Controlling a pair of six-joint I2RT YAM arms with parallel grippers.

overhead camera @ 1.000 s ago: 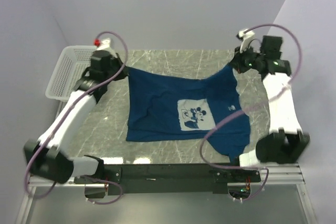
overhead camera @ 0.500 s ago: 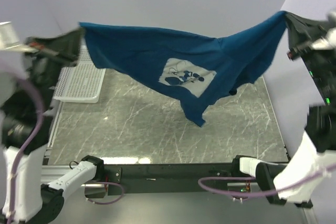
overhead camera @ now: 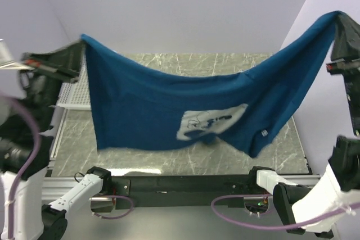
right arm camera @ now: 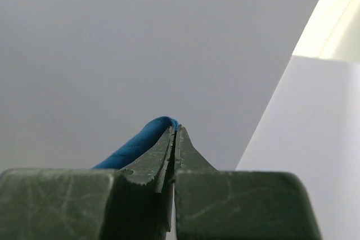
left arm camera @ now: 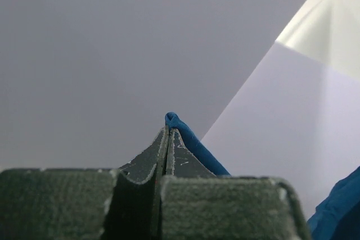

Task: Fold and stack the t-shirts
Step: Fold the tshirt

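Note:
One dark blue t-shirt (overhead camera: 152, 105) with a pale cartoon print (overhead camera: 211, 122) hangs spread in the air above the table, held by two corners. My left gripper (overhead camera: 79, 49) is shut on its upper left corner, high at the left. My right gripper (overhead camera: 339, 19) is shut on the other corner, high at the far right. The left wrist view shows a blue cloth fold (left arm camera: 185, 136) pinched at my closed fingertips (left arm camera: 169, 130). In the right wrist view blue cloth (right arm camera: 138, 144) is likewise pinched at my fingertips (right arm camera: 175, 130). The shirt's lower edge sags well above the table.
A white mesh basket (overhead camera: 76, 91) stands at the table's left edge, partly behind the shirt. The grey marble table top (overhead camera: 169, 155) shows below the cloth. Lilac walls close in behind and at the right.
Both arms lifted the shirt off the table and high into the air; over the last half second it spread wider and swung toward the camera, the print now lower.

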